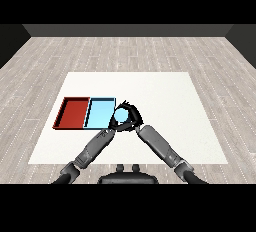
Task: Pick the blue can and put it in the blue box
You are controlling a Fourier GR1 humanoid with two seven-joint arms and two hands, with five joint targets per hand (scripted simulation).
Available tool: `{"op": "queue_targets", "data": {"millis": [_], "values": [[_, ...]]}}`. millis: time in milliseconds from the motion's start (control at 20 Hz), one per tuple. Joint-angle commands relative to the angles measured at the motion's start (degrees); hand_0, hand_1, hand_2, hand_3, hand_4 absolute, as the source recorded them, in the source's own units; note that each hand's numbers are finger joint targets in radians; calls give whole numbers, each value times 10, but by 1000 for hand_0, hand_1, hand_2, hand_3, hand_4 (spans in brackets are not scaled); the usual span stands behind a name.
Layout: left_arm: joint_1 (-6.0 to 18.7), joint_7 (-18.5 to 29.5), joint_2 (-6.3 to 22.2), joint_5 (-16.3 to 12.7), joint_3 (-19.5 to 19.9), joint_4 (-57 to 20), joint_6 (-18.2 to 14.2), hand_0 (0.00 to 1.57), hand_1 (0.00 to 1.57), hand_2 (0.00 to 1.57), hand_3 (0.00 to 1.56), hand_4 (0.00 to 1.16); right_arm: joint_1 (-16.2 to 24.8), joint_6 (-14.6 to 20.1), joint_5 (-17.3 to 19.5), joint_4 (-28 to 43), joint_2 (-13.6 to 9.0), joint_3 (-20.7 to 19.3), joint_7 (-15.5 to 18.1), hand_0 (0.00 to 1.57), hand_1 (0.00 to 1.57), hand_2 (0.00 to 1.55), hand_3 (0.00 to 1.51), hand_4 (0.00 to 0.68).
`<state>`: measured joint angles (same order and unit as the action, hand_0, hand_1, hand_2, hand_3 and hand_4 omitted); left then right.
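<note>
- My left forearm [92, 148] and right forearm [160, 146] converge toward the middle of the counter [165, 106].
- My right hand [134, 115] is curled round the blue can [121, 116], carrying it at the right edge of the blue tray [100, 112].
- My left hand [114, 126] sits just beside and below the can; I cannot tell how its fingers are set.
- Coming move, as I judge it: the tray lies immediately left of the can, so the right hand has a short leftward shift, then release.
- The can's long axis points roughly toward the view; its light top faces up.
- Blue tray: appears bare. Red tray [72, 112], next left: appears bare.
</note>
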<state>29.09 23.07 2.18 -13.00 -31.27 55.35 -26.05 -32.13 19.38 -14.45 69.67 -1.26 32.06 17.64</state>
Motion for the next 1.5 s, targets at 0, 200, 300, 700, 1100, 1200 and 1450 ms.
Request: {"op": "queue_targets", "data": {"millis": [0,200,300,700,1100,1200,1450], "values": [[41,-60,25,70,-34,-21,-31,453,453,604,0,189,-6,0,-16,5,12,23,-4,1456,1456,1466,1397,596],[-1,-5,-20,-6,-7,32,-58,0,0,66,0,706,-18,36,-21,13,12,55,-8,1455,1455,1455,1394,591],[-18,-6,-18,-9,21,53,-38,699,699,797,535,714,-11,19,-37,5,12,43,12,1451,1451,1454,1397,610],[5,-28,-2,0,28,33,-28,626,626,727,512,663,-41,17,-80,-57,12,52,48,1435,1435,1452,1392,593],[-18,-23,-20,-49,33,12,-9,1571,1571,1544,1472,655,11,-21,-86,33,12,0,-2,1246,1246,1296,1219,275],[-20,8,-21,-68,26,-2,-3,1571,1571,1516,1448,1097,56,-17,-57,37,12,22,6,535,535,551,0,0],[-30,7,-21,-52,34,3,6,1571,1571,1516,1448,1097,12,-20,-61,21,12,-8,-14,0,0,0,0,0]]}}
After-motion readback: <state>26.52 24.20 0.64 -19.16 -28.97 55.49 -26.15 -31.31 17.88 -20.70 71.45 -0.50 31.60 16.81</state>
